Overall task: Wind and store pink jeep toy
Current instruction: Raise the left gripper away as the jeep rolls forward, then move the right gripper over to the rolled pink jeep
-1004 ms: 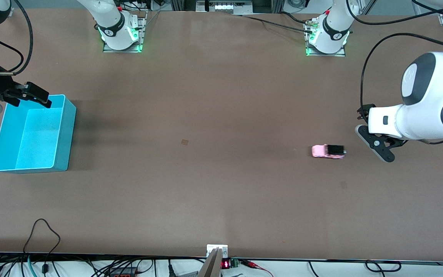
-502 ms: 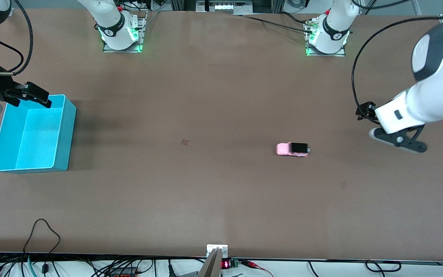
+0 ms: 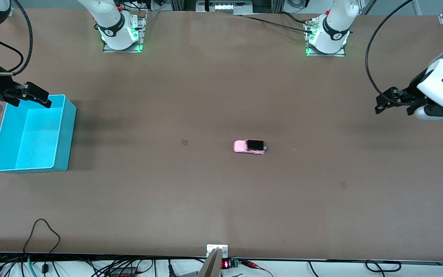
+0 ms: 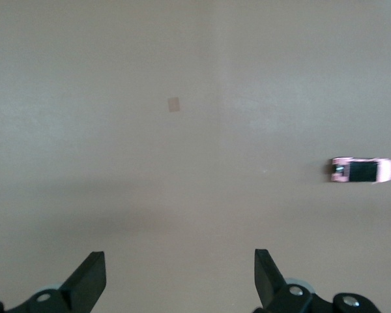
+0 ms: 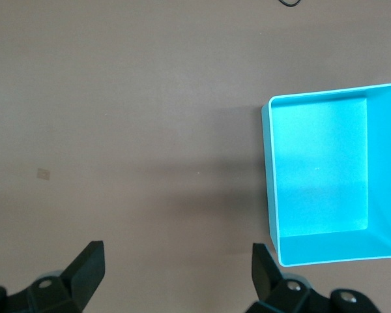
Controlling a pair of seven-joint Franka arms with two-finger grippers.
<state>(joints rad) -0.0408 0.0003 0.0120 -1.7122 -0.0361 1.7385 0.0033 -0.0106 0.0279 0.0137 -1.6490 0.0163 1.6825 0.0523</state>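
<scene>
The pink jeep toy (image 3: 249,146) stands on its wheels alone on the brown table, near the middle, its black roof panel toward the left arm's end. The left wrist view shows the jeep (image 4: 362,170) well off to one side of my left gripper (image 4: 180,274). That gripper (image 3: 393,103) hangs open and empty over the left arm's end of the table. My right gripper (image 3: 33,96) waits open and empty over the rim of the turquoise bin (image 3: 64,134). In the right wrist view the bin (image 5: 271,176) is empty beside the right gripper (image 5: 178,267).
A small tan mark (image 3: 184,142) lies on the table between the jeep and the bin. Both arm bases (image 3: 119,34) stand along the table edge farthest from the front camera. Cables (image 3: 42,231) trail over the nearest edge.
The jeep has rolled across the table from the left arm's end toward the middle. My left gripper has risen and swung away from it. The right arm has not moved.
</scene>
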